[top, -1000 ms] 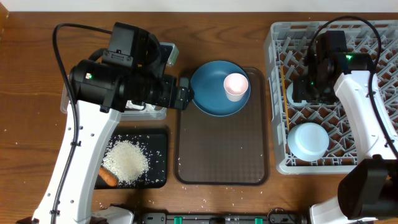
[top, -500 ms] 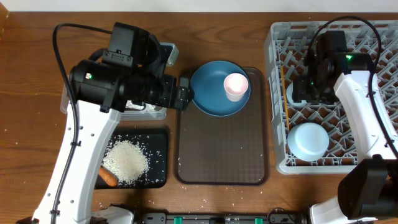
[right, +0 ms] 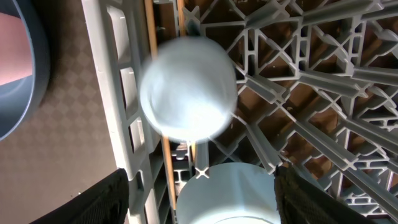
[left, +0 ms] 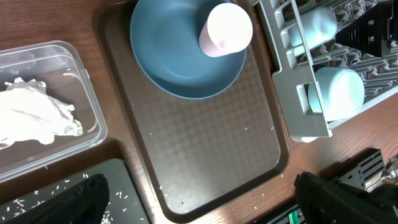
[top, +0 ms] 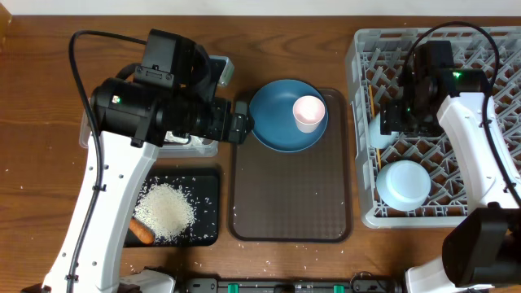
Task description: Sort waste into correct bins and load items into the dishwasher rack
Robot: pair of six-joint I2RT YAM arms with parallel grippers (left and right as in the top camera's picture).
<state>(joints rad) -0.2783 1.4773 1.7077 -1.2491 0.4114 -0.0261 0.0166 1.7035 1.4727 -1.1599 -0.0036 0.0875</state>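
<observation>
The grey dishwasher rack (top: 488, 57) stands at the right. It holds the pale bowl (top: 403, 184), two chopsticks (right: 151, 43) along its left wall, and the light-blue cup (top: 379, 130), which is blurred in the right wrist view (right: 188, 87). My right gripper (right: 200, 202) is open and empty above the cup and bowl (right: 236, 199). The blue plate (top: 277, 122) with the pink cup (top: 309, 112) on it lies on the brown tray's far end. My left gripper (left: 205, 208) is open and empty, over the brown tray's left edge. The clear tub (left: 87, 124) holds white paper (left: 37, 115).
The brown serving tray (top: 293, 195) lies at centre, with a few rice grains on it. The black tray (top: 207, 195) at front left holds a rice heap (top: 165, 210) and the carrot (top: 141, 233). Loose grains lie on the table near the front edge.
The light-blue cup has come into view at the rack's left side below the right gripper and is blurred. Both arms stay where they were.
</observation>
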